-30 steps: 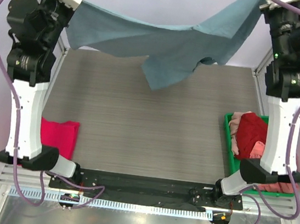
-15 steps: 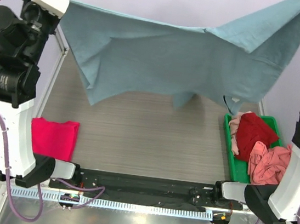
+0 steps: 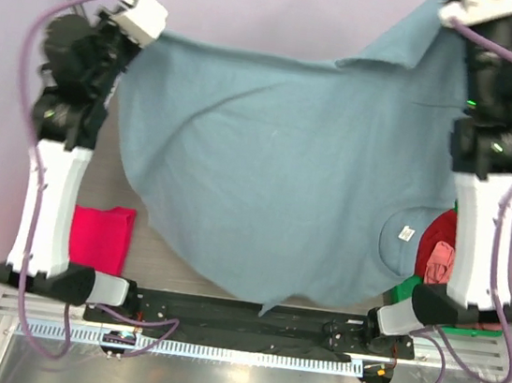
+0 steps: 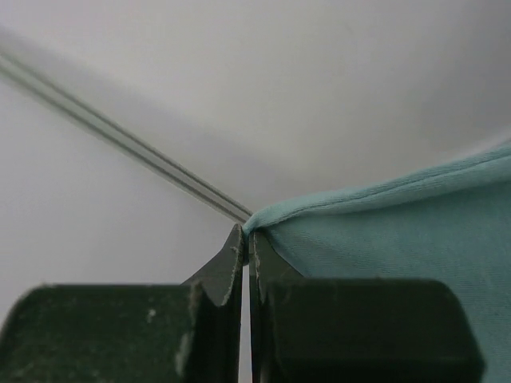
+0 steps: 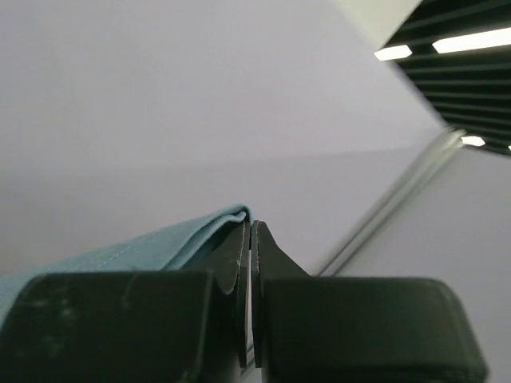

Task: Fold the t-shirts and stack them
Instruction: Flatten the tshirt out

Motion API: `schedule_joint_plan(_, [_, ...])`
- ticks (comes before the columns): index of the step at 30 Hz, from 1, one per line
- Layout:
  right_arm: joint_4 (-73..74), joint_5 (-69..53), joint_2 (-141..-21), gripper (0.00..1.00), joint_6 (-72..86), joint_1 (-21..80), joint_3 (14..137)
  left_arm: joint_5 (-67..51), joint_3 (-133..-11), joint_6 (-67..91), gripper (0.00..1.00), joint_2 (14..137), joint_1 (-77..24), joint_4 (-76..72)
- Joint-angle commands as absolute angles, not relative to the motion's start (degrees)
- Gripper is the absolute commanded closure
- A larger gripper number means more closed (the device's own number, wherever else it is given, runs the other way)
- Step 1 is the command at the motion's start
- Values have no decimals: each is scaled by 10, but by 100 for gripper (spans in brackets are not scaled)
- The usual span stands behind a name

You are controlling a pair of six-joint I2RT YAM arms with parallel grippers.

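Observation:
The grey-blue t-shirt hangs spread in the air between both raised arms and hides most of the table. My left gripper is shut on its upper left corner. My right gripper is shut on its upper right corner. In the top view the left gripper and the right gripper are both high up. A folded magenta-pink t-shirt lies on the table at the near left. A red t-shirt and a salmon-pink one peek out at the right.
The green bin holding the red and salmon shirts stands at the near right, mostly hidden behind the hanging shirt and the right arm. The shirt's lower hem reaches the black base rail in the view.
Both arms swung the grey-blue shirt towards the near side; it has opened out flat and now hangs much lower in the view, covering the table and most of the bin.

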State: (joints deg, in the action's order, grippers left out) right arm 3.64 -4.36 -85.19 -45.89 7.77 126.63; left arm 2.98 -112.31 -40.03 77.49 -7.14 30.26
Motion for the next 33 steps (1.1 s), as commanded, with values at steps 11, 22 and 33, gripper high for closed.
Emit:
schedule_joint_plan(11, [-32,-61,-1112,99,-481,78,1097,34,-939,-427,100,1039,-69,256])
schedule_joint_plan(22, [-9,-21,-1429,99,-537,82,1413,96,-1182,-422,100,1320,-61,244])
schedule_joint_plan(33, [-43,26,-1434,99,-513,89,1347,117,-1281,-386,100,1411,-56,196])
